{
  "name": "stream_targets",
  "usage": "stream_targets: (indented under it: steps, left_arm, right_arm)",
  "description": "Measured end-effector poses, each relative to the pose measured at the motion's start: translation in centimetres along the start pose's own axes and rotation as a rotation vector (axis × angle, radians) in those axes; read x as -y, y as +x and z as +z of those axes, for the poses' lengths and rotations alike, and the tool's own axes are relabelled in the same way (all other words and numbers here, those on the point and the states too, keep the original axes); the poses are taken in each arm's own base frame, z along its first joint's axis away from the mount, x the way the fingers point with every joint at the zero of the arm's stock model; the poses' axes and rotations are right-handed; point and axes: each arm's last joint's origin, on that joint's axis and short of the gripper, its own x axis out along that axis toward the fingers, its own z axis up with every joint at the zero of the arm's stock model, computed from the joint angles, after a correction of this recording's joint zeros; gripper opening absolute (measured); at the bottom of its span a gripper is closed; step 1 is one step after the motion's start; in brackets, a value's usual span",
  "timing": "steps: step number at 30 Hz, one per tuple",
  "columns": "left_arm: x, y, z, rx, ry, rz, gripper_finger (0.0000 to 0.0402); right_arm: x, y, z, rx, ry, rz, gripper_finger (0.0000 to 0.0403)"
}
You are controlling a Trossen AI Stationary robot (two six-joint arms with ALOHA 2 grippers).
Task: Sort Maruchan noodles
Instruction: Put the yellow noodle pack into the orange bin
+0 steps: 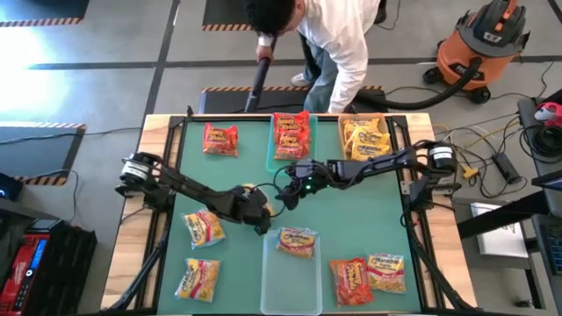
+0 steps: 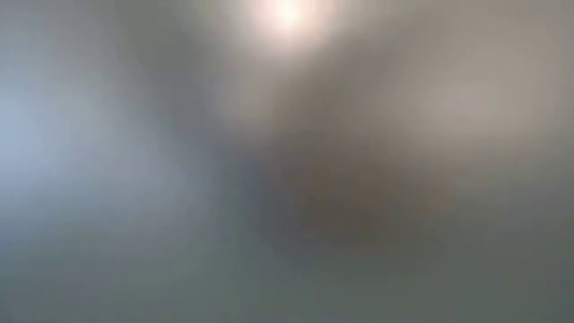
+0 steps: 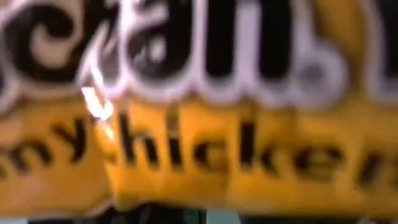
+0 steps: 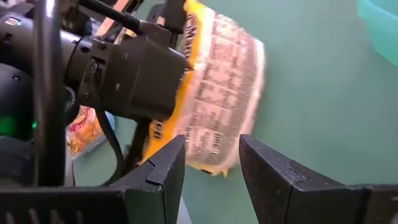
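My left gripper (image 1: 259, 209) is over the middle of the green mat, shut on a yellow Maruchan packet (image 4: 225, 93). The packet stands on edge, printed back toward my right wrist camera, and its yellow front (image 3: 217, 155) fills the left wrist view. My right gripper (image 4: 211, 168) (image 1: 285, 195) is open and faces it from the right, its fingers on either side of the packet's lower end. Red packets fill the teal bin (image 1: 270, 140), yellow ones the tan bin (image 1: 342, 140). One yellow-orange packet (image 1: 297, 241) lies in the clear bin (image 1: 290, 290). My left gripper holds the yellow packet along one long edge (image 4: 186, 68). Its own black body hides where the fingers meet it. The packet stands upright on edge beside the gripper, its gripped edge down at the mat. Whether my right gripper touches the packet's lower end (image 4: 214, 163), I cannot tell.
Loose packets lie on the mat: a red one (image 1: 220, 139) far left, two yellow ones (image 1: 204, 226) (image 1: 198, 278) near left, two more (image 1: 351, 279) (image 1: 386, 270) near right. A person (image 1: 338, 44) bends over the far edge. The low view shows only blur.
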Motion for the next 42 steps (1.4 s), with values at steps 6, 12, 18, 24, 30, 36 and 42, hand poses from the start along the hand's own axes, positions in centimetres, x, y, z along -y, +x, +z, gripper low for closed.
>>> stream_targets:
  steps: [6, 12, 18, 24, 30, 36, 42]
  left_arm:
    - [0.4, -0.1, 0.6, 0.063, -0.005, 0.026, 0.0038]
    - [0.5, -0.1, 0.7, 0.077, 0.002, 0.027, 0.0038]
    - [0.3, -0.1, 0.8, 0.109, -0.001, 0.055, 0.0038]
    - [0.3, -0.1, 0.9, 0.122, -0.008, 0.062, 0.0038]
    - [0.3, -0.1, 0.9, 0.123, -0.015, 0.062, 0.0038]
    - [0.3, -0.1, 1.0, 0.138, -0.023, 0.065, 0.0038]
    - [0.4, -0.1, 1.1, 0.148, -0.051, 0.055, 0.0038]
  right_arm:
    - [-0.8, 1.6, 1.0, -0.087, -0.023, 0.007, 0.0152]
    - [-1.7, 2.1, 2.1, -0.155, -0.081, -0.045, 0.0190]
    - [-2.5, 2.2, 2.9, -0.169, -0.138, -0.050, 0.0210]
    - [-2.4, 2.3, 2.9, -0.162, -0.152, -0.052, 0.0212]
    - [-1.3, 2.4, 3.0, -0.154, -0.144, -0.091, 0.0212]
    - [-0.4, 3.7, 2.4, -0.173, -0.141, -0.112, 0.0212]
    - [0.1, 4.4, 2.1, -0.173, -0.139, -0.113, 0.0212]
